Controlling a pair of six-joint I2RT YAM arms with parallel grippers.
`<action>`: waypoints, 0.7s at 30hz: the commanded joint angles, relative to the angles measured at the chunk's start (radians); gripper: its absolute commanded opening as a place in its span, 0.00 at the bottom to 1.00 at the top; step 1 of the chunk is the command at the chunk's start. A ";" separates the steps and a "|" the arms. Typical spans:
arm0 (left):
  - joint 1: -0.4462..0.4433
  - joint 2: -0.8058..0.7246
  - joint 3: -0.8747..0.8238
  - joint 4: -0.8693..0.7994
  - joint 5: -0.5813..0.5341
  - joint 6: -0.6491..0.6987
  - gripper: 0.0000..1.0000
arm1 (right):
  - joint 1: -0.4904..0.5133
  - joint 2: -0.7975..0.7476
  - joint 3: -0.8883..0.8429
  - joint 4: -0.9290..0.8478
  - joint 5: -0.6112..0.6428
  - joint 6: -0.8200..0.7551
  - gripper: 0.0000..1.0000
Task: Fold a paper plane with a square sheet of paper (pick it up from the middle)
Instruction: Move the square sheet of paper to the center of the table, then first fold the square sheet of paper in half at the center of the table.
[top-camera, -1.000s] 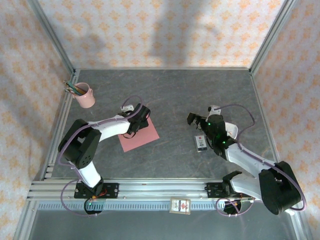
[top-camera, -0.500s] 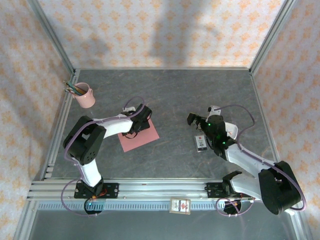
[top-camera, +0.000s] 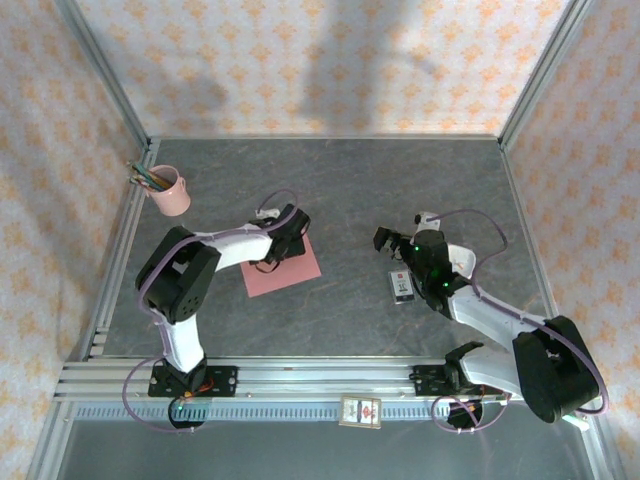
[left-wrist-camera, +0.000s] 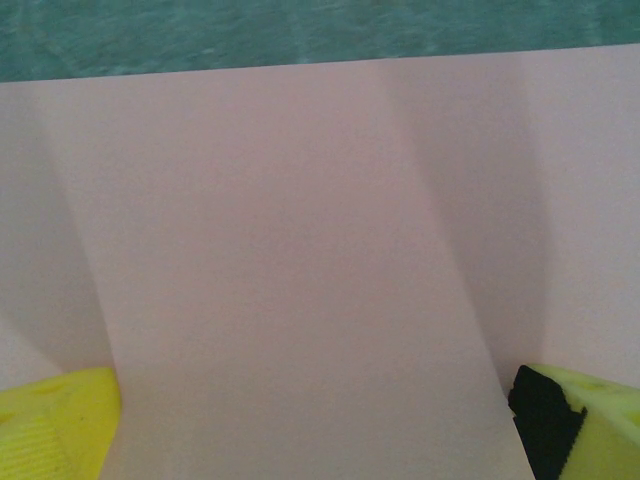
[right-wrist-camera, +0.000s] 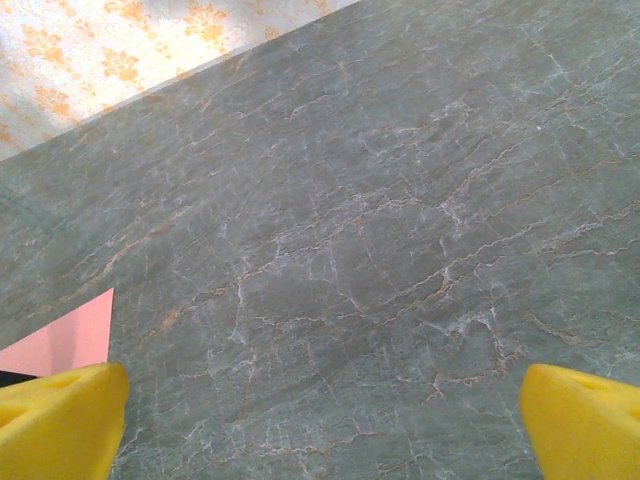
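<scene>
Top external view is showing the salmon-pink square sheet of paper (top-camera: 288, 274) lying flat on the grey, marble-veined bench (top-camera: 400, 180), left of centre and turned slightly askew. Open stone is lying all around it. Its near corner is pointing toward the aluminium rail (top-camera: 300, 378) at the front edge, well apart from it.

The left hand (top-camera: 281, 248) is hanging over the far part of the sheet. In the left wrist view this hand (left-wrist-camera: 320, 440) is standing released, its yellow fingertips (left-wrist-camera: 55, 425) spread wide at the two lower corners with smooth, plain, unmarked paper (left-wrist-camera: 300, 250) between them. Soft shadow bands are running across the paper, and its straight far edge is meeting a strip of bench at the top. Whether the fingertips are touching the paper I cannot tell.

A small white-and-black box (top-camera: 403, 286) is sitting right of the sheet, well apart from it. The right hand (top-camera: 392, 240) is hovering just beyond the box. In the right wrist view, this hand (right-wrist-camera: 320, 430) is also gaping, with bare veined stone between its yellow fingertips (right-wrist-camera: 585, 425) and a pink paper corner (right-wrist-camera: 65, 340) showing at the left.

A pink pencil cup (top-camera: 171, 192) is standing near the far left corner, beside the floral-patterned wall (top-camera: 300, 60).
</scene>
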 joint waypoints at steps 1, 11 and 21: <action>-0.013 0.054 0.021 0.019 0.126 0.122 0.99 | 0.000 0.001 -0.002 0.016 0.040 0.003 1.00; -0.050 0.076 0.134 0.034 0.159 0.422 0.98 | 0.000 0.016 0.001 0.009 0.072 -0.007 1.00; -0.060 0.004 0.113 -0.047 0.103 0.229 0.98 | 0.000 0.076 0.012 0.019 0.074 -0.007 1.00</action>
